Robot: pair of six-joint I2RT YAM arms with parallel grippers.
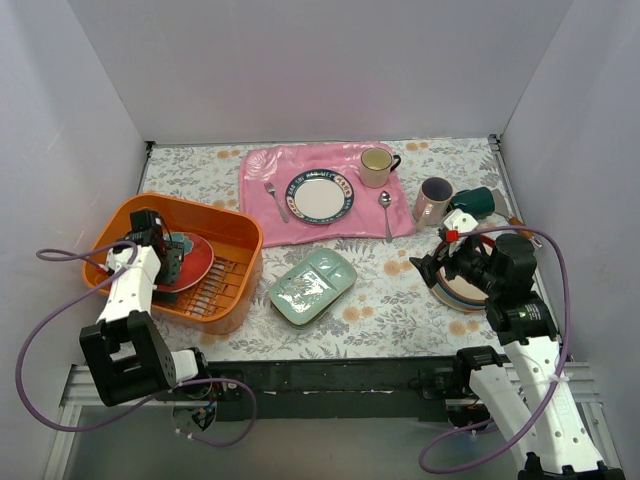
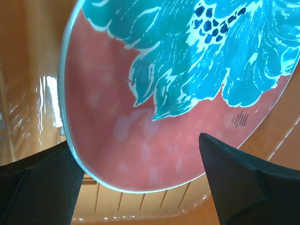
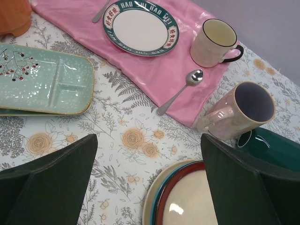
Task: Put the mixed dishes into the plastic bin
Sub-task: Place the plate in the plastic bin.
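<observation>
My left gripper (image 2: 136,143) is down inside the orange plastic bin (image 1: 215,212), jaws spread and nothing clamped. The near rim of the red plate with the teal flower (image 2: 108,108) sits right between the fingers. If I lift out carelessly, a finger could catch that rim and drag or tip the plate against the bin wall. My right gripper (image 3: 149,138) hangs wide open above the stack of plates (image 3: 154,206), with the maroon-rimmed cream plate (image 3: 197,201) on top. Closing on so thin an edge, I'd worry about slipping or taking two plates at once. The pink mug (image 3: 239,112) and dark green mug (image 3: 272,150), just beside the stack, could also get knocked. As far as I can see, the bin holds only the red plate. The pale green divided tray (image 3: 42,79) lies on the table near the bin, its compartments bare, and the pink mug's inside looks empty.
</observation>
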